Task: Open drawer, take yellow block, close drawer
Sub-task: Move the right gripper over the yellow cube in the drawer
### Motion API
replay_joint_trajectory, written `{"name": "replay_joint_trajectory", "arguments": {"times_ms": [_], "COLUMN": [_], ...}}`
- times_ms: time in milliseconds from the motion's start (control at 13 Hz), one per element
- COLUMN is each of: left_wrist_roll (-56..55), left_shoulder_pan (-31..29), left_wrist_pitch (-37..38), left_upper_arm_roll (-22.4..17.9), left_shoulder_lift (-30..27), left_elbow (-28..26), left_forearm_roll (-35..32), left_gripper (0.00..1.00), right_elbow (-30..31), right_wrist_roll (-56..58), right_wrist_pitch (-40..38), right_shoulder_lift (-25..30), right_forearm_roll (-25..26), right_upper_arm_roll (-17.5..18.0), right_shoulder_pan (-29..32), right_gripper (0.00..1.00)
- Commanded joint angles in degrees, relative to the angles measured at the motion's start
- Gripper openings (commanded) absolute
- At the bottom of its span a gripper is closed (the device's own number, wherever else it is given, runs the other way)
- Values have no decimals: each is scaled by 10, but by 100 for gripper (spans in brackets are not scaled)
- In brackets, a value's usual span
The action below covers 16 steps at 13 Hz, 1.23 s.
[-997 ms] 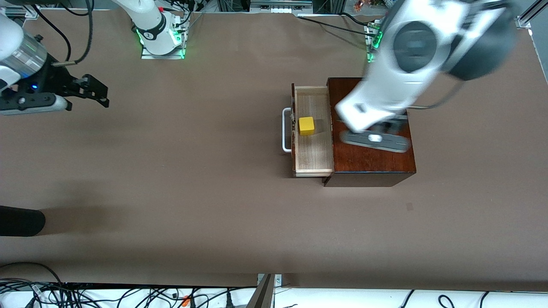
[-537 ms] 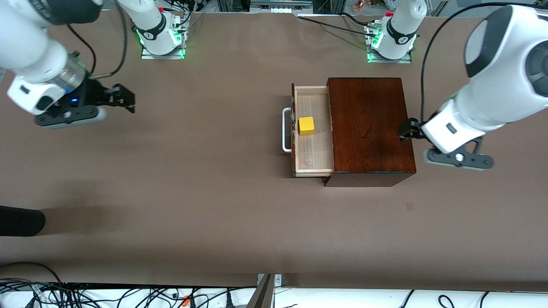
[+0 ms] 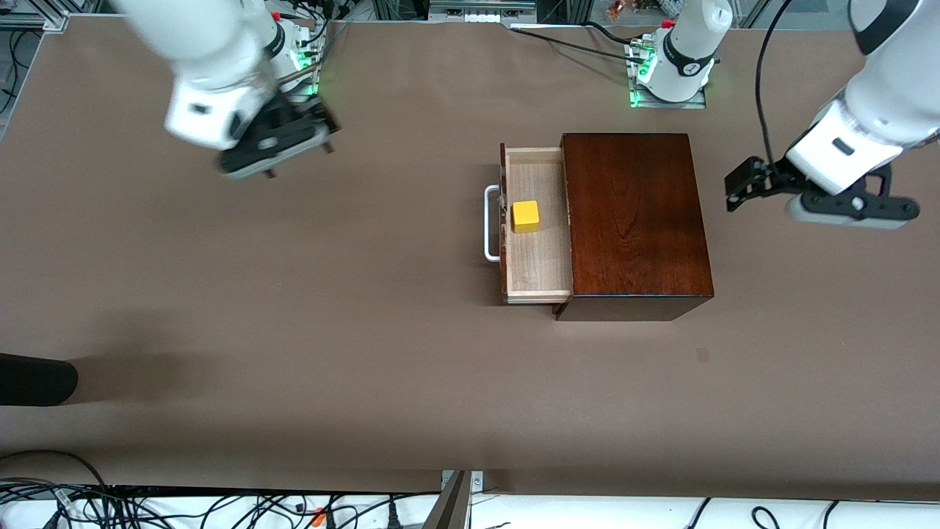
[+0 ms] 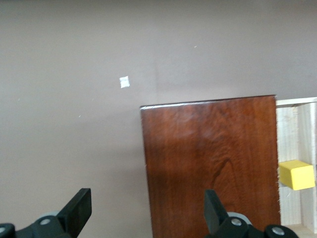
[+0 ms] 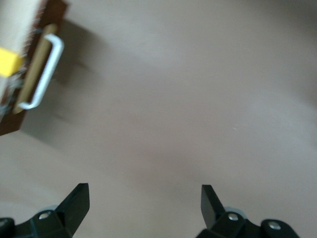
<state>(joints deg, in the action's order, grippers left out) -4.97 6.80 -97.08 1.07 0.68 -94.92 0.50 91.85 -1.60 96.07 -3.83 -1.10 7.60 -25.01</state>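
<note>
drawer (image 3: pixel 536 228): pulled out of the mahogany box (image 3: pixel 635 220) toward the right arm's end of the surface; pale wood tray exposed, white U-shaped handle (image 3: pixel 490 224) on its front.
yellow block (image 3: pixel 525 216): sits on the tray floor just inside the drawer front, square to the walls, no long axis; apart from both sets of fingers.
left gripper (image 3: pixel 742 191): over bare surface beside the box at the left arm's end; fingers (image 4: pixel 79 210) spread wide, holding nothing. In the left wrist view the box top lies ahead of the fingers and the block shows past it, at the edge.
right gripper (image 3: pixel 319 136): over bare surface near the right arm's base, well apart from the drawer; fingers (image 5: pixel 77 201) spread wide, empty. In the right wrist view the handle and a corner of the block lie ahead, off to 1 side.
key relation: the block lies across the whole box top from the left fingers, and across open surface from the right fingers. By my judgement the left fingers are somewhat nearer, but the right fingers have the unobstructed line to the drawer's open end.
step: drawer looks open enough; the take is not yet done.
surface (image 3: pixel 367 330): brown mat, flat.
room: tray walls stand near the block on the front side, so a descent from above suits, fingers along the drawer's length.
far edge: 2 arm bases with green lights, cables.
</note>
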Motion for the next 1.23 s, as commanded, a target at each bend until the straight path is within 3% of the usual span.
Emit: {"name": "replay_joint_trajectory", "arguments": {"times_ms": [0, 383, 844, 1150], "left_wrist_roll": [23, 21, 21, 22], "left_shoulder_pan": [-21, -21, -21, -21], "left_wrist_pitch": [-23, -15, -14, -6], "left_upper_arm_roll": [9, 12, 12, 10], "left_shoulder_lift": [-21, -20, -18, -18], "left_elbow": [-36, -35, -31, -31], "left_forearm_roll": [2, 0, -16, -16], "left_gripper": [100, 100, 100, 100], "right_elbow": [-58, -234, -249, -248], "right_wrist_roll": [42, 175, 298, 318], "right_wrist_pitch": [18, 77, 198, 195], "right_shoulder_lift": [-57, -236, -330, -362], "right_forearm_roll": [7, 15, 57, 93], "right_upper_arm_roll": [5, 4, 4, 2], "right_shoulder_pan": [-73, -164, -196, -219], "right_gripper": [100, 100, 100, 100]}}
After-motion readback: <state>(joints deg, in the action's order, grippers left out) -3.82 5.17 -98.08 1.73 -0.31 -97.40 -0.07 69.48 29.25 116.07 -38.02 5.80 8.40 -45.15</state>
